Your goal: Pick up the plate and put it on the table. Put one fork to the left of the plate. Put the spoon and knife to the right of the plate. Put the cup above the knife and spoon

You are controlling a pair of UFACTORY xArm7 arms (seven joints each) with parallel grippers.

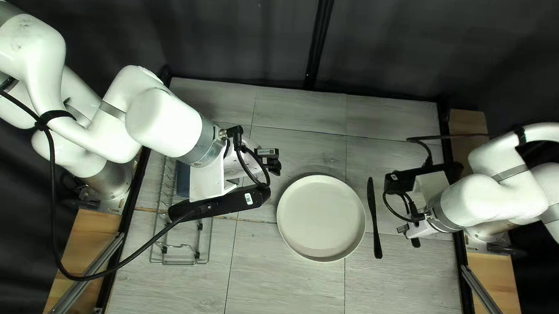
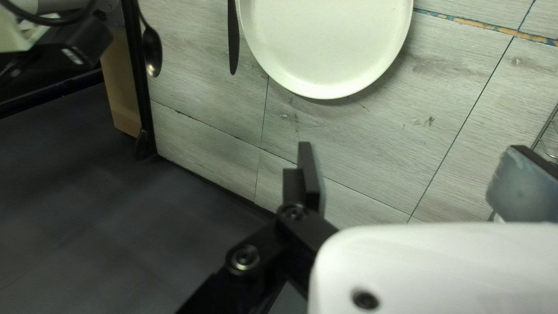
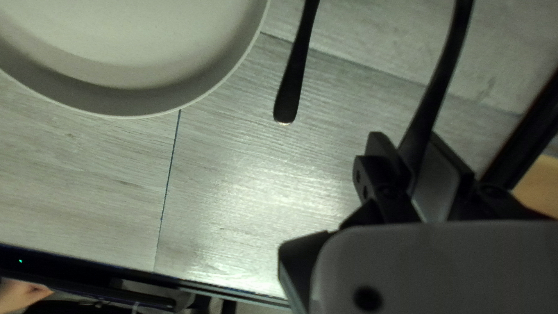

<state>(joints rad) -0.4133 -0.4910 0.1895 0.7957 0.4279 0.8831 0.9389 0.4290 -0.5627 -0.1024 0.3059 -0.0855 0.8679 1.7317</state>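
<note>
right gripper (image 1: 409,236) is clamped on the handle of a dark spoon (image 2: 152,52) near the table's right edge, its fingers pressing from two sides. the spoon's bowl, seen in the left wrist view, points toward the table's far edge; whether it touches the surface cannot be told. a round pale plate (image 1: 321,218) sits near the middle of the table (image 1: 282,285), with a black knife (image 1: 374,219) just to its right, blade toward the far edge and handle toward the near edge. across the table, the left gripper (image 1: 271,161) hangs between plate and wire rack (image 1: 179,262), its fingers wide apart. the rack stands along the table's left edge, partly under the left arm.
</note>
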